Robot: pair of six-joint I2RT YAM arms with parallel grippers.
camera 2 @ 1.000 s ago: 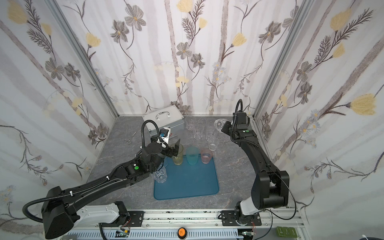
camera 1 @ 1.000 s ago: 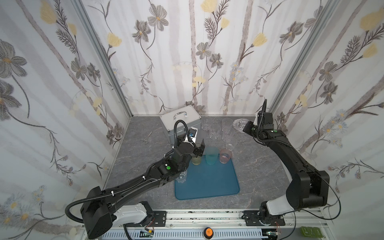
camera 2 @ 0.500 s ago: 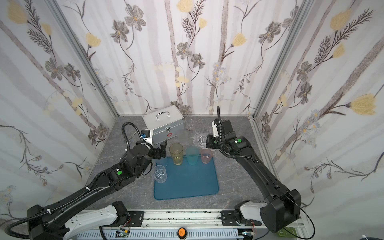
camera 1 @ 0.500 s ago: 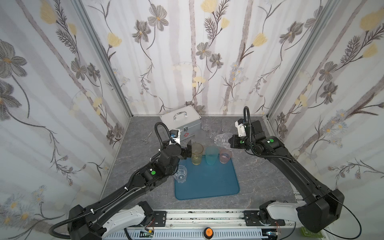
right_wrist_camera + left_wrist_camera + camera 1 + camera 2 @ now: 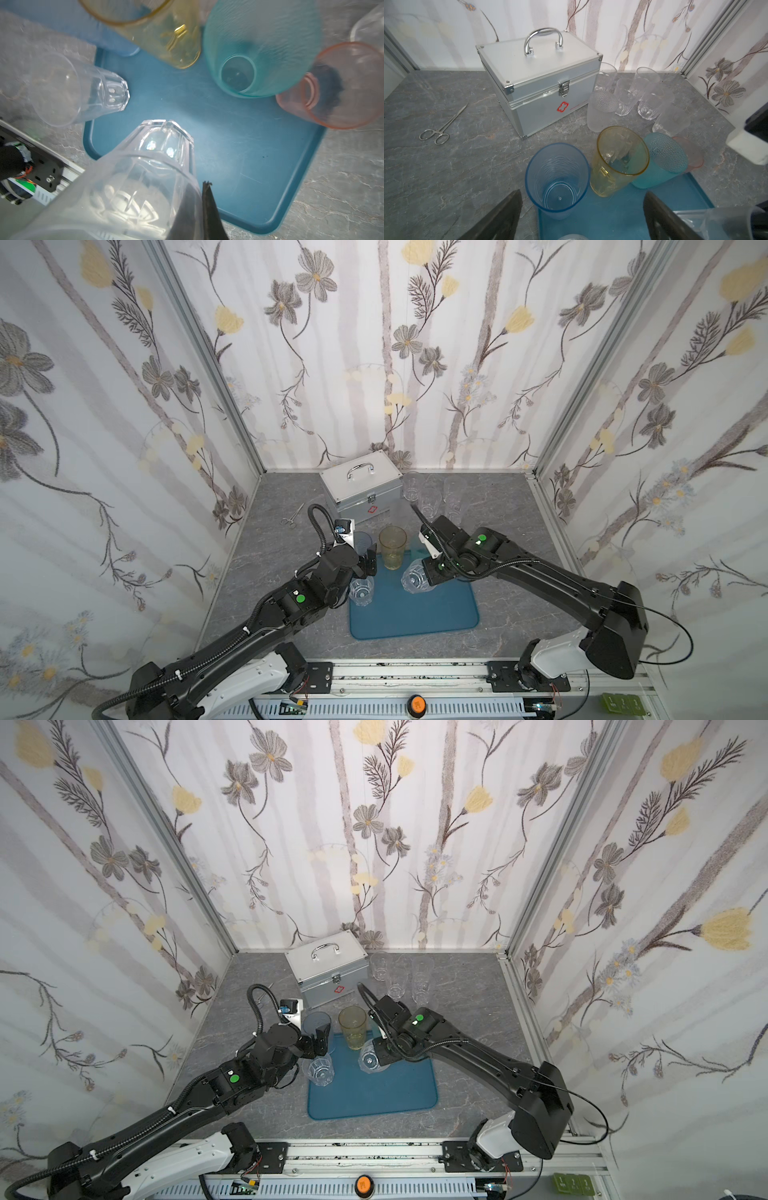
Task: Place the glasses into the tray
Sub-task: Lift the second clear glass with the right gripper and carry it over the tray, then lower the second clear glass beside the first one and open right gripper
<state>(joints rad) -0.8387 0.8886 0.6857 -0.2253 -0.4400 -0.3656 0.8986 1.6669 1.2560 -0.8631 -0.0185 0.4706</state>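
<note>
Now we log: right gripper [image 5: 429, 572], pinching a clear glass [image 5: 413, 581], has swung in from the back and hangs over the tray [image 5: 415, 616]; left gripper [image 5: 368, 562] gapes wide, empty. Lowering remains.

A silver case [image 5: 360, 489] stands at the back of the grey marbled surface [image 5: 257, 572], close to the flowered wallpaper [image 5: 374, 344]. Its lid is shut and the latch is down. Its chrome handle [image 5: 543, 40] stands upright, and a red cross [image 5: 562, 106] marks the front. Steel forceps [image 5: 442, 126] lie flat on the surface, apart from the case on its left in both top views. An orange button [image 5: 417, 702] sits on the front rail [image 5: 415, 672].
</note>
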